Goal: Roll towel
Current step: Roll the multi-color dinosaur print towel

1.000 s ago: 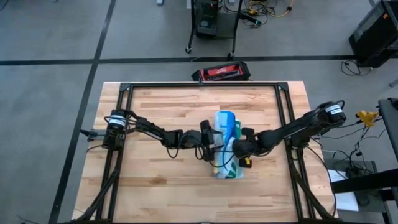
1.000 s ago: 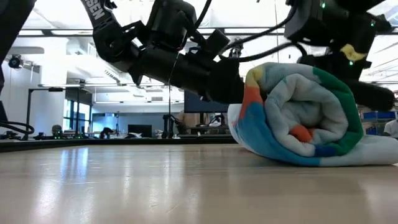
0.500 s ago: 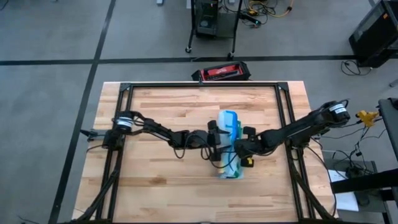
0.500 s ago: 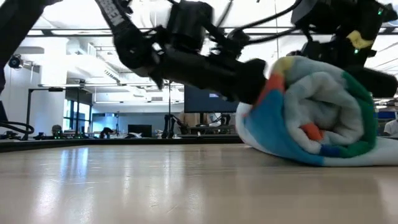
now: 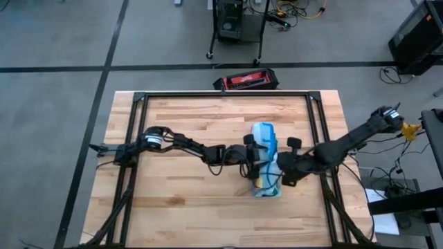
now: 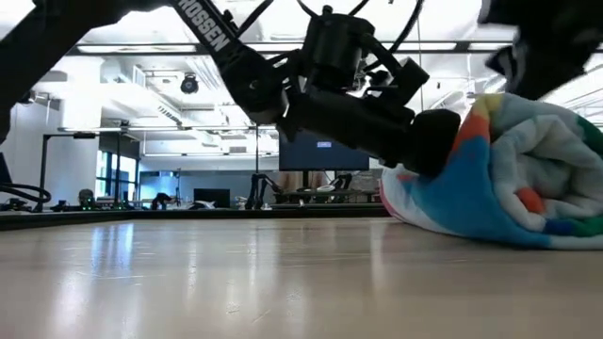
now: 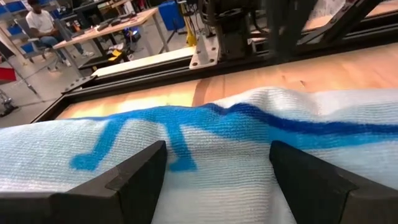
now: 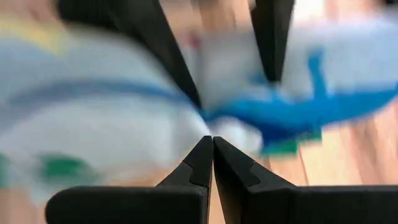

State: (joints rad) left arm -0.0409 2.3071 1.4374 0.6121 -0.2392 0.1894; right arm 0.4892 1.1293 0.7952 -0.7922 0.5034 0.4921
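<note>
From where I stand, the pale butcher-block wooden table (image 5: 180,200) stretches bare and glossy in front, framed by a black metal rail (image 5: 225,95). Right of its centre lies the towel (image 5: 266,160), a soft cloth rolled into a fat bundle, blue and white with orange, green and yellow patches showing at its spiral end (image 6: 528,184). The left gripper (image 5: 257,153) presses against the roll's near side, fingers (image 7: 137,180) spread wide over the cloth. The right gripper (image 5: 289,174), fingertips pinched together and holding nothing, sits at the roll's other side. Plenty of open wood remains left of the roll. Beyond, a red-and-black case (image 5: 246,81) lies on grey floor.
</note>
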